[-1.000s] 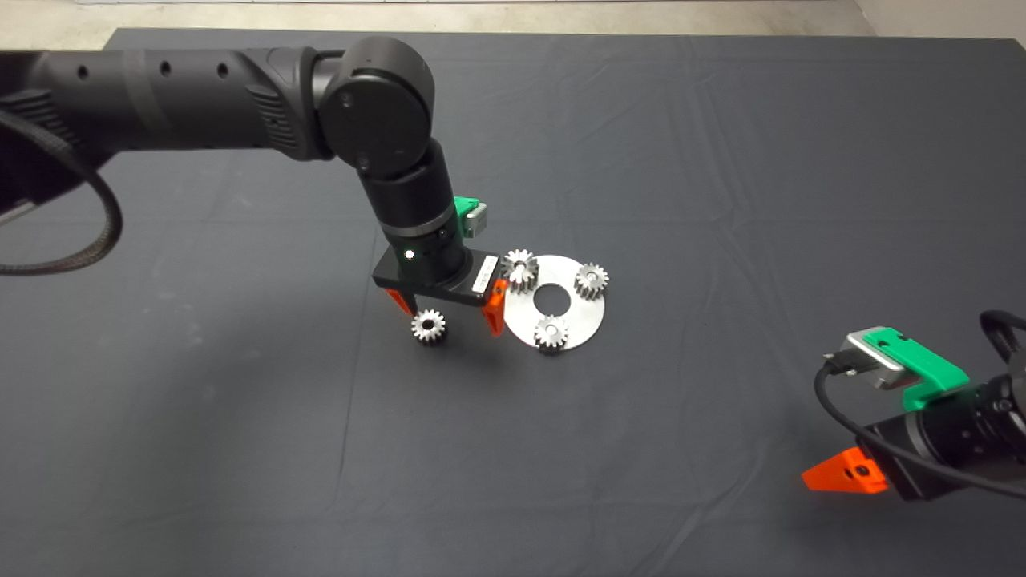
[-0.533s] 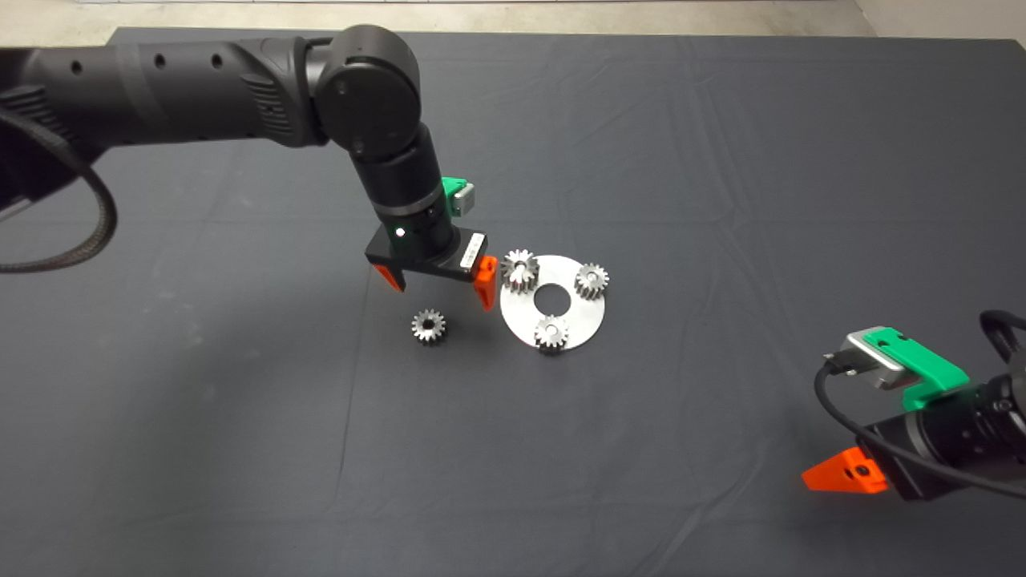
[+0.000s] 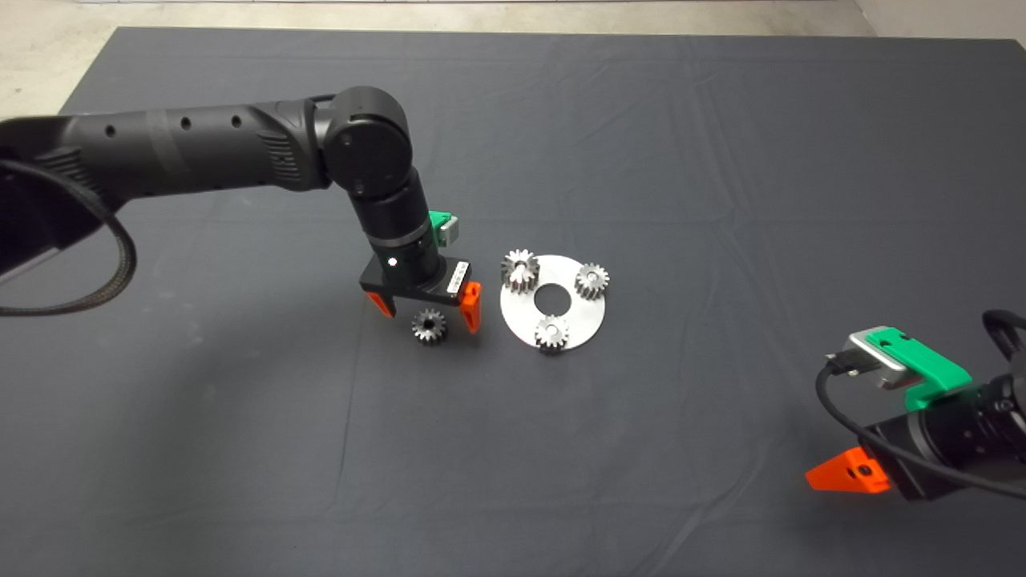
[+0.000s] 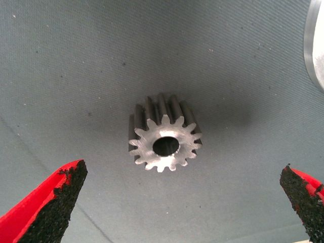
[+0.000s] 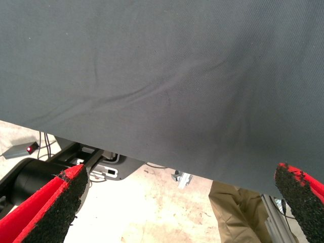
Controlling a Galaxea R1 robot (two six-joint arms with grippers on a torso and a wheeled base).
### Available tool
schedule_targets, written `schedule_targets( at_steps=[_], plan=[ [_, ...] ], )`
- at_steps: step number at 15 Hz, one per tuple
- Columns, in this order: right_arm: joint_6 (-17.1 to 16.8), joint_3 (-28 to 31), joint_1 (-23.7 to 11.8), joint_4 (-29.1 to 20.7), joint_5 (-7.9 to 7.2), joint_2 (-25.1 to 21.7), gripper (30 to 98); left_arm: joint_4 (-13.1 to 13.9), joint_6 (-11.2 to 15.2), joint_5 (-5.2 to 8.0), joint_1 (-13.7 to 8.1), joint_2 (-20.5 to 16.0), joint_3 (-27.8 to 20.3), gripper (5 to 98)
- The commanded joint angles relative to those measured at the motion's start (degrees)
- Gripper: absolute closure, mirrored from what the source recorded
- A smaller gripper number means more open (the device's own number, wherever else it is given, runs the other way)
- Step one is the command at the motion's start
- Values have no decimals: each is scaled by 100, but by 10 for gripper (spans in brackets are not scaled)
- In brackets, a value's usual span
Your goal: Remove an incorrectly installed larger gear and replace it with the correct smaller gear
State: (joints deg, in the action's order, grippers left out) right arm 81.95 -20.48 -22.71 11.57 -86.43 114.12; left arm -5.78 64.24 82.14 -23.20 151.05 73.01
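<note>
Left gripper (image 3: 425, 308) open, straddling smaller gear (image 3: 429, 326) on mat (image 3: 721, 144). Larger gear (image 3: 519, 268) sits on disc (image 3: 581, 324); removal and swap both pending. Right gripper (image 3: 850, 473) open, parked.

My dark mat (image 3: 721, 160) carries a round steel plate (image 3: 583, 321) and, just beside it, one loose smaller gear (image 3: 430, 326).

Light: even, fairly bright, from overhead.
Shadows: soft dark patch on the desk (image 3: 240, 449) beneath the left arm (image 3: 200, 152).
Glare: mild sheen on the silver disc (image 3: 573, 316).
</note>
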Motion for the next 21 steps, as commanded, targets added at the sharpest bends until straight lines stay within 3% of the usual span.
schedule_targets(
  at_steps=[1,4,6,9,11,13,16,18,21],
  plan=[
    [6,2,-76,-173,-14,-16,307,-234,36,30,-89,-7,-14,61],
    [6,11,-76,-173,-14,-25,307,-403,100,13,-68,-4,28,61],
    [6,11,-85,-173,-21,-33,307,-563,176,13,110,-1,36,61],
    [-3,11,-85,-173,-32,-16,307,-574,185,13,116,85,146,61],
    [-3,10,-85,-173,-32,-16,307,-565,185,33,96,498,362,61],
    [-3,11,-85,-173,-32,-16,307,-556,176,48,-62,956,686,61],
    [-3,11,-76,-177,-32,-33,307,-521,80,87,-550,1576,1288,61],
    [-3,12,-76,-173,-32,-42,307,-407,71,109,-852,1696,1364,61],
    [-3,11,-76,-173,-32,-16,307,-345,61,225,-1020,1696,1364,61]
  ],
)
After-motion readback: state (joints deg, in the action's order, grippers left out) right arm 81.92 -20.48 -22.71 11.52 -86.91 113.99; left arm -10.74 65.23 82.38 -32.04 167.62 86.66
